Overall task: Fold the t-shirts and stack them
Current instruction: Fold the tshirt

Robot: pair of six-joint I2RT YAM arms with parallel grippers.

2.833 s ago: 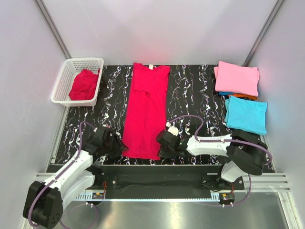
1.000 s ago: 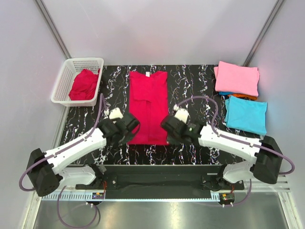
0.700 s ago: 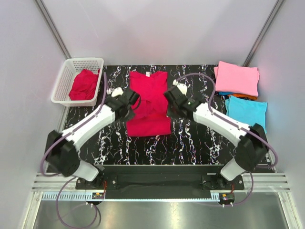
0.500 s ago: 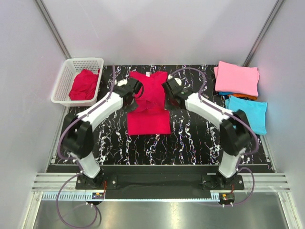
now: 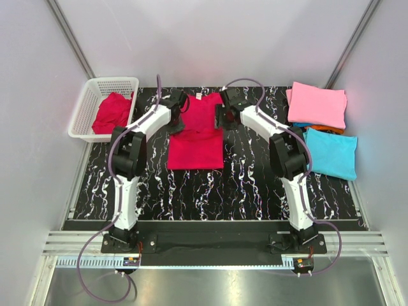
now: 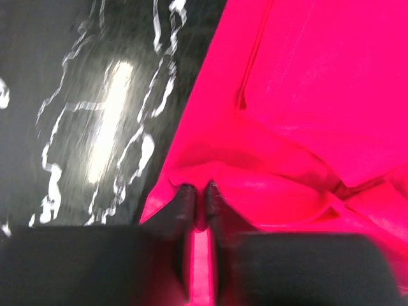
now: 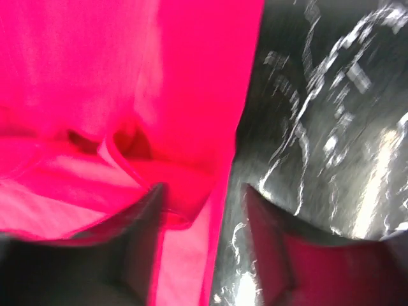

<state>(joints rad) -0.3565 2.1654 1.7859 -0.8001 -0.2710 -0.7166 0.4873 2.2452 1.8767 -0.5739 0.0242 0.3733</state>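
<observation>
On red t-shirt (image 5: 196,137) fold | left fingers (image 6: 182,205) pinching it | right fingers (image 7: 141,239) released, astride its edge

No text, brand or number can be read in any view. A small pale patch (image 5: 198,95) at the collar of the red t-shirt (image 5: 196,137), just beyond and between the left gripper (image 6: 196,194) and the right gripper (image 7: 204,191), may be a neck label, but it is too small to read.

Both arms stretch far forward. The left gripper (image 6: 199,194) pinches the red t-shirt (image 6: 306,95); the right gripper (image 7: 204,191) has its jaws apart.
</observation>
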